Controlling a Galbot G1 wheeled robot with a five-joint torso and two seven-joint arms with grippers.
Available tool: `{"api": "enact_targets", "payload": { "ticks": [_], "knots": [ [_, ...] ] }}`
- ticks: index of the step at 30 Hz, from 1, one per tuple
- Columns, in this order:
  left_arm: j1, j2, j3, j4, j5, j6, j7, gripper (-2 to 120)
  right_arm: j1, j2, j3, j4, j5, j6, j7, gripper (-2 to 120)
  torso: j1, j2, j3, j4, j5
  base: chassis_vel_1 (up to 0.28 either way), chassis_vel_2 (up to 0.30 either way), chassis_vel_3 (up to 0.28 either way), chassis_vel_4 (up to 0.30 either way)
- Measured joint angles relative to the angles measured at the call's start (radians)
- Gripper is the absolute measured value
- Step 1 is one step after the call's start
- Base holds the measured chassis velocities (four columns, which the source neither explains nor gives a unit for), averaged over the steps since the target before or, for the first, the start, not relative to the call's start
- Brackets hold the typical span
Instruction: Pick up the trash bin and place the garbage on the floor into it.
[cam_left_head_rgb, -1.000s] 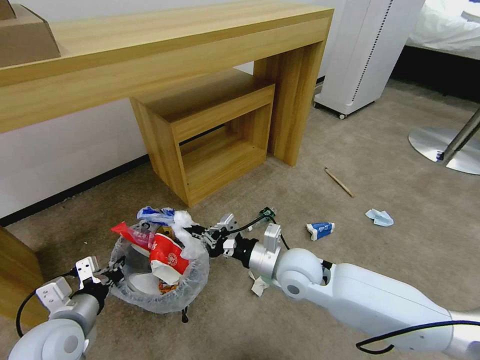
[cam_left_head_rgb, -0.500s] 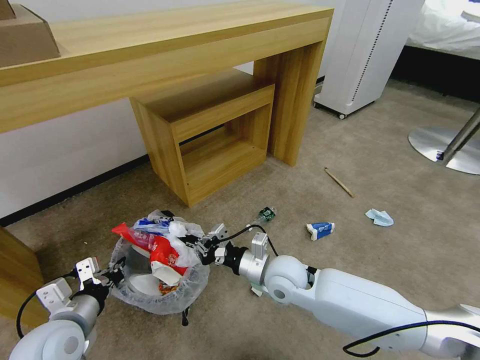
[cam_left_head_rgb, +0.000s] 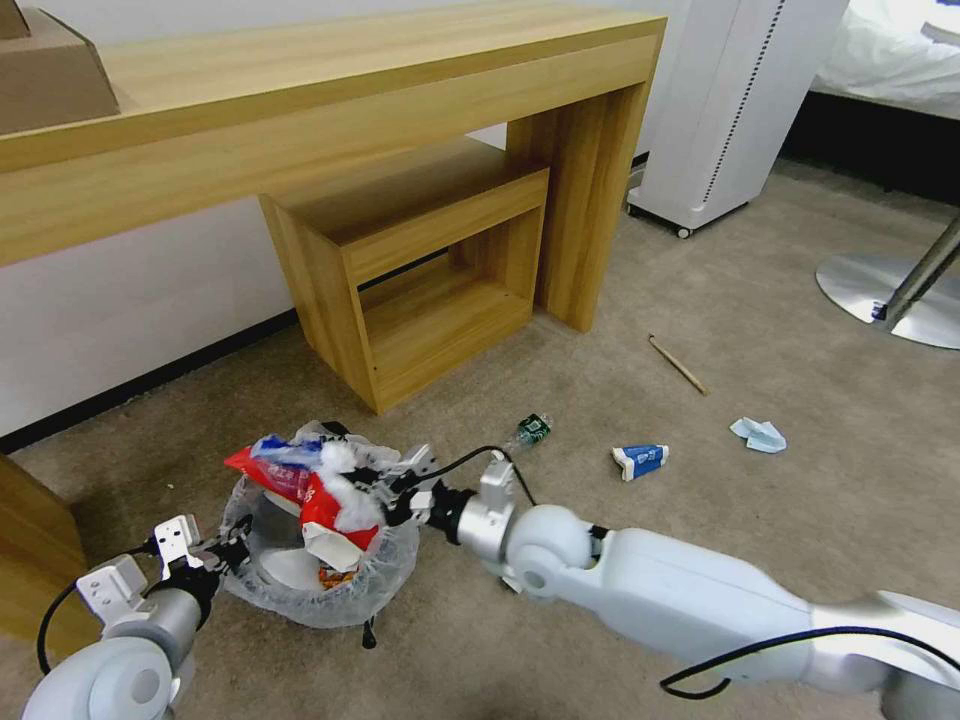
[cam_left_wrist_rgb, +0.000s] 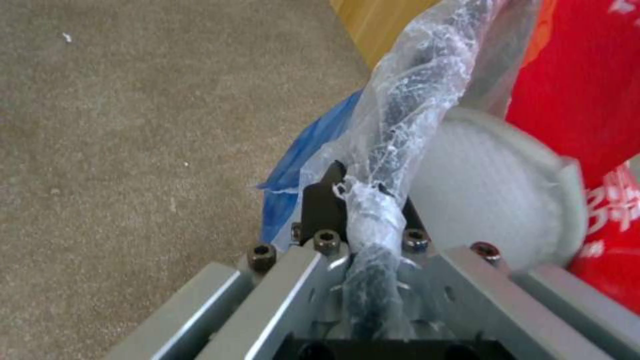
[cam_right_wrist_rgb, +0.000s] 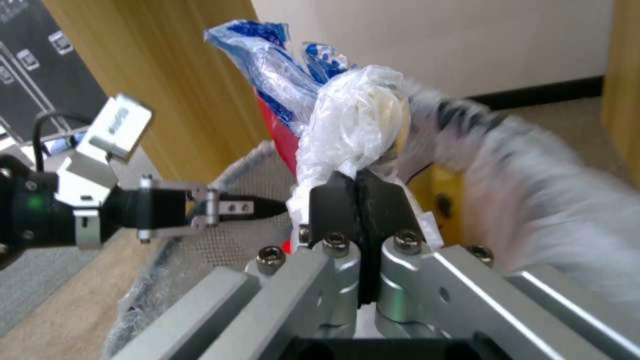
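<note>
Trash bin (cam_left_head_rgb: 320, 590): small, round, black, lined with a crinkly translucent bag, standing on beige short-pile floor (cam_left_head_rgb: 760, 520) in front of the wooden desk (cam_left_head_rgb: 300, 120). Heaped above the rim: glossy red plastic bag (cam_left_head_rgb: 330, 500), blue-and-clear film wrapper (cam_left_head_rgb: 285, 450), a white slipper (cam_left_wrist_rgb: 487, 195) of soft fibrous cloth.

Left gripper (cam_left_head_rgb: 238, 552): at the near-left rim, fingers clamped on the bin's wall and bunched liner, as seen in the left wrist view (cam_left_wrist_rgb: 363, 210).

Right gripper (cam_left_head_rgb: 372, 490): over the far-right rim, black pads (cam_right_wrist_rgb: 333, 205) pressed together on a wad of crumpled white plastic wrapper (cam_right_wrist_rgb: 353, 120), held above the heap.

On the carpet, well apart from the bin: small green-labelled bottle (cam_left_head_rgb: 532, 430), blue-white carton (cam_left_head_rgb: 640, 460), pale blue mask (cam_left_head_rgb: 760, 435), thin wooden stick (cam_left_head_rgb: 678, 364).

Surroundings: open box-shaped wooden shelf unit (cam_left_head_rgb: 420, 270) under the desk just behind the bin; white ribbed appliance on castors (cam_left_head_rgb: 730, 110); round metal chair base (cam_left_head_rgb: 885, 290). Right forearm lying across the near carpet, hiding ground beneath it.
</note>
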Motion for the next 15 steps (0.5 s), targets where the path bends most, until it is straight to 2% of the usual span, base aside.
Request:
{"api": "enact_targets", "payload": {
  "ticks": [2, 6, 15],
  "knots": [
    [-0.001, 0.000, -0.001, 0.006, 0.000, -0.003, 0.003, 1, 0.002, 0.034, -0.015, -0.049, -0.009, 0.014, -0.006, 0, 0.000, 0.000, 0.000, 0.0000, -0.0001, 0.000, 0.000, 0.000, 0.000],
    [-0.003, 0.000, -0.001, 0.014, -0.001, -0.005, 0.005, 1, -0.003, 0.052, -0.018, -0.090, -0.024, 0.028, -0.016, 0, 0.000, 0.000, 0.000, 0.0001, 0.0000, 0.000, 0.000, 0.000, 0.000],
    [-0.011, -0.002, 0.004, 0.026, 0.001, -0.007, 0.008, 1, -0.011, 0.000, -0.014, -0.091, -0.046, 0.017, -0.020, 0, 0.000, 0.000, 0.000, -0.0003, 0.0000, 0.000, 0.000, 0.000, 0.000]
  ]
}}
